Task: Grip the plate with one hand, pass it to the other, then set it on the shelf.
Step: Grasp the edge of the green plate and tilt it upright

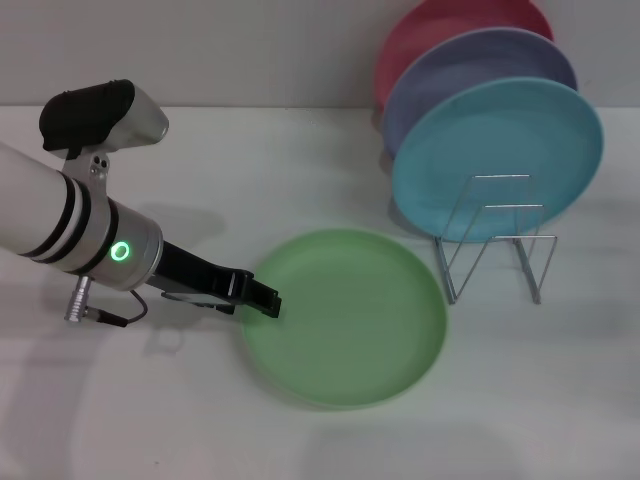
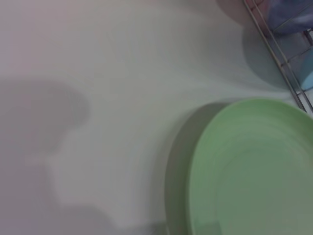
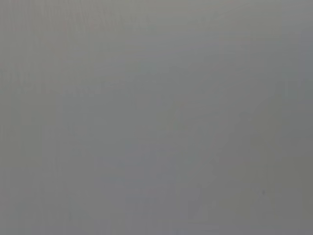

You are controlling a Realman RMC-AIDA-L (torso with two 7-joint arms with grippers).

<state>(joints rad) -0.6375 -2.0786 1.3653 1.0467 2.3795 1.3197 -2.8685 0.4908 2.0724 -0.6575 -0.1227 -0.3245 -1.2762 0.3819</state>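
The left black two-fingered tool [image 1: 268,299] is open at the rim of the round, matte light green plastic plate [image 1: 352,318] on the smooth white tabletop [image 1: 520,400].

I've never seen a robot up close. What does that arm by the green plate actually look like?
The left arm is a thick silver-white cylinder with black bands and a glowing green ring. A black-and-silver camera box sits on top, and a thin black cable loops from a metal plug underneath. It ends in a slim black pincer. The right arm isn't visible.
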